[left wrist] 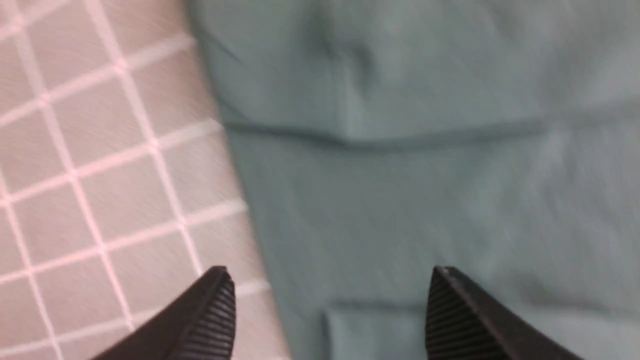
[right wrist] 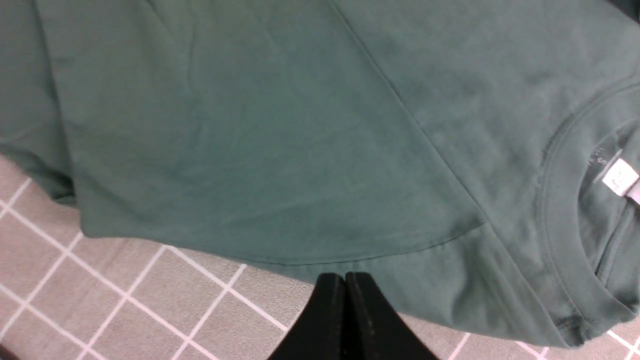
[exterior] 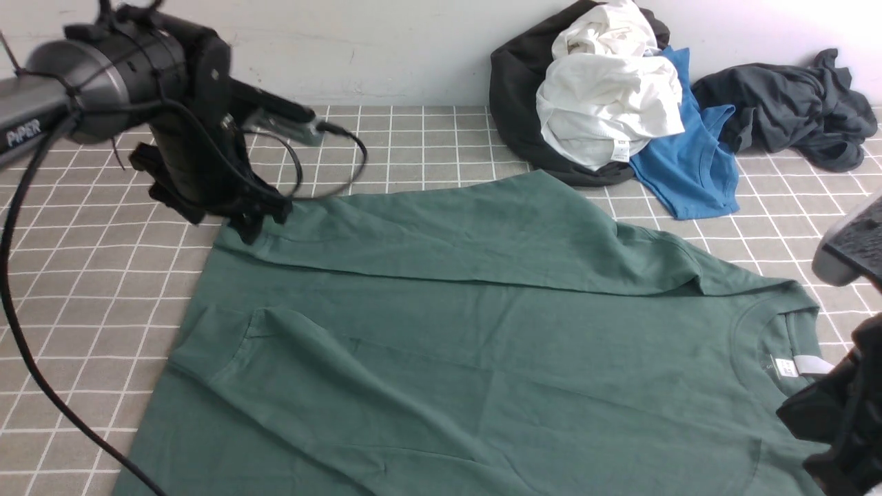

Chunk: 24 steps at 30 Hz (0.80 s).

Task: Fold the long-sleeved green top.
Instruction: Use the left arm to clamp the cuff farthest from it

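Black-and-grey left arm [exterior: 103,69] comes in from the left side with the wrist tipped downward. Its black left gripper [left wrist: 329,280] has both ribbed fingers [left wrist: 215,315] spread wide, nothing pinched between them. Black right gripper [right wrist: 345,280] sits low on the right, fingers pressed flat together, nothing visible between them.

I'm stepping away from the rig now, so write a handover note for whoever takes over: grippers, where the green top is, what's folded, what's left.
Left gripper: open, empty, above the far left end of the green long-sleeved top.
Right gripper: shut, at the top's edge by the collar; no cloth visibly held.
Top lies spread on the checked table, neck to the right.
Done: far sleeve laid across the top; near sleeve seems folded in too.
Left: fold the top in on itself.
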Motion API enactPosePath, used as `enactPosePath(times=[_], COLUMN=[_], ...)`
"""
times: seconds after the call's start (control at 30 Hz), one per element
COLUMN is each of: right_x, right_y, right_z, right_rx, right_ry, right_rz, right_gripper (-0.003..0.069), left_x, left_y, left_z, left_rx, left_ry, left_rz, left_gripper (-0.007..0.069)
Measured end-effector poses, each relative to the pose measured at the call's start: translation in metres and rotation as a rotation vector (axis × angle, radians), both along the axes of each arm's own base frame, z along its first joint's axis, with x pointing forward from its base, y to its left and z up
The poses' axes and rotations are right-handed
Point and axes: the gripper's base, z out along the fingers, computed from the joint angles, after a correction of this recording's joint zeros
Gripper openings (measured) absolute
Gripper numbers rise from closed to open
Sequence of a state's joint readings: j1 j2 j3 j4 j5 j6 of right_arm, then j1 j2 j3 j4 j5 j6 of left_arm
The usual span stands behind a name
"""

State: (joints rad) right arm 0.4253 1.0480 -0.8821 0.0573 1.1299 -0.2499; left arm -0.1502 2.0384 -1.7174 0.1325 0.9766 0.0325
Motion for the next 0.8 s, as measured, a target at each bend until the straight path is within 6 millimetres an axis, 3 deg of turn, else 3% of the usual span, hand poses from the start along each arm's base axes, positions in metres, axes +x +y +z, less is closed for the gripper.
enactPosePath(times=[0.17, 0.4, 0.63, 0.8], right_x=[0.009, 0.012, 0.012, 0.012], right_y=[0.001, 0.003, 0.003, 0.003], right_z=[-0.008, -0.011, -0.011, -0.011], right_rx=[-0.031, -0.039, -0.031, -0.029], right_ry=[0.027, 0.038, 0.042, 0.043], right_rz=[-0.026, -0.028, -0.029, -0.029], right_gripper=[-0.0014, -0.0014, -0.0014, -0.0014], left_x=[0.021, 0.046, 0.051, 0.052], left_y=[0.015, 0.018, 0.017, 0.017], left_z=[-0.009, -0.054, -0.076, -0.083], left_rx=[-0.054, -0.087, -0.083, -0.081], left_ry=[-0.041, -0.041, -0.015, -0.001], left_rz=[0.057, 0.078, 0.078, 0.078], left_gripper=[0.0479, 0.0479, 0.0468, 0.0377])
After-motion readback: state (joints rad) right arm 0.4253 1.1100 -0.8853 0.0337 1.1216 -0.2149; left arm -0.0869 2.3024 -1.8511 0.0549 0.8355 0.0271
